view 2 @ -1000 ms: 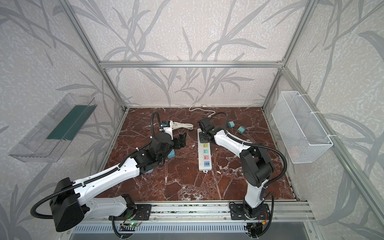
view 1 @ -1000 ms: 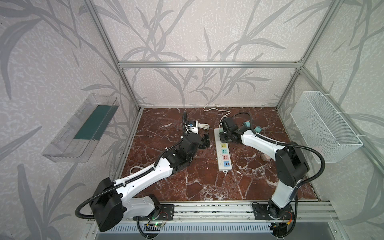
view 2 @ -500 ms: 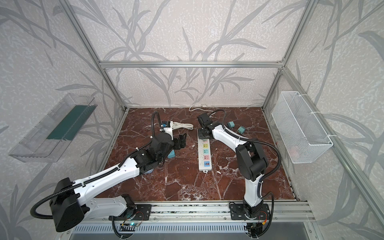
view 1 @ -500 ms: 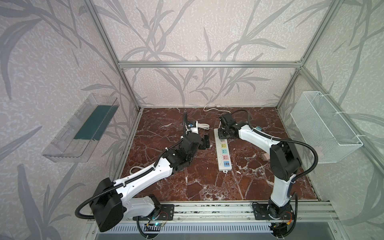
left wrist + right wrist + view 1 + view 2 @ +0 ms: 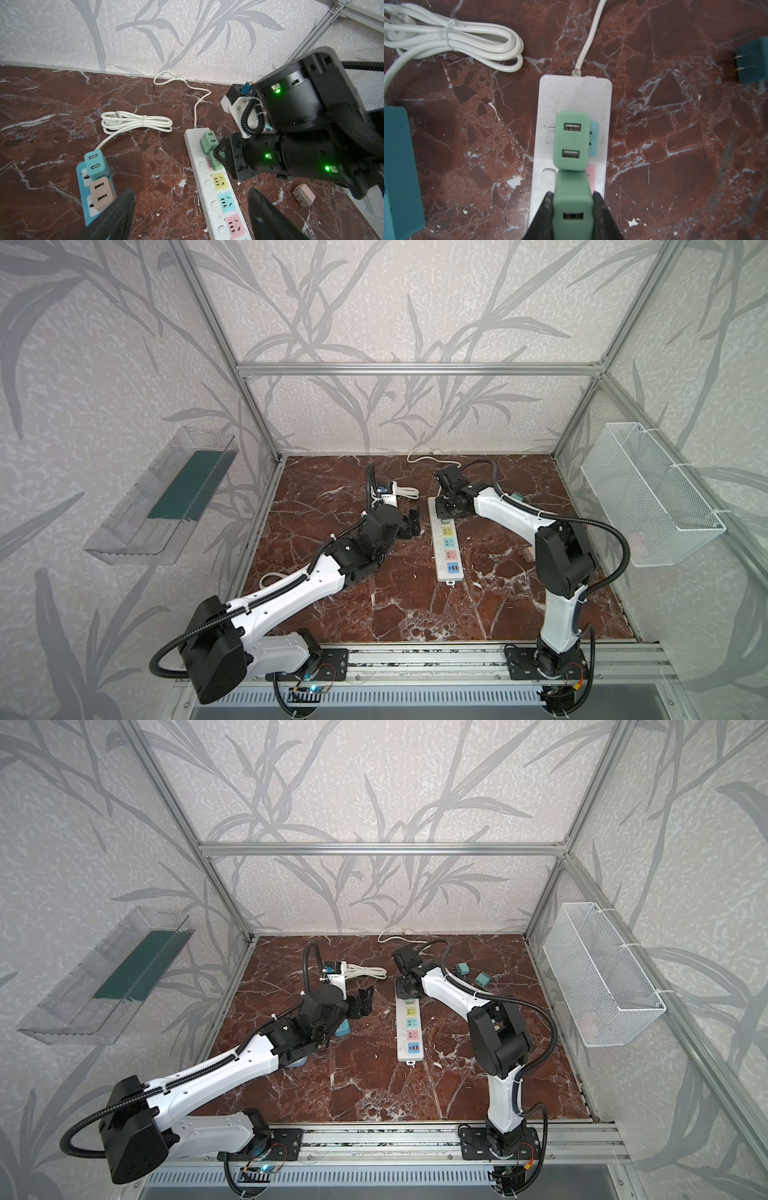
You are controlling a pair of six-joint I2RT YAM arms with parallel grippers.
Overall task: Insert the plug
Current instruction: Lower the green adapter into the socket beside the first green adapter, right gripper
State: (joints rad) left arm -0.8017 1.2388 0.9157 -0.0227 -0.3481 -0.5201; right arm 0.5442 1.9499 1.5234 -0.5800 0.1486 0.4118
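The mint-green two-port USB charger plug (image 5: 572, 209) is clamped in the right hand (image 5: 572, 196), held over the pink socket (image 5: 591, 176) of the white plastic power strip (image 5: 571, 93). Just beyond the hand's tips, a matching plug (image 5: 572, 141) is already seated. Insertion appears to be under way, and the next move calls for a straight downward press. The left hand (image 5: 190, 192) hovers beside the strip, spread apart and empty.

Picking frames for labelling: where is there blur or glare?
Left wrist view: the left hand has blurred fingers up close, and green lights on the right arm glare. Right wrist view: the held green plug is soft, the power strip sharper. Both top views: even light, faint shadows.
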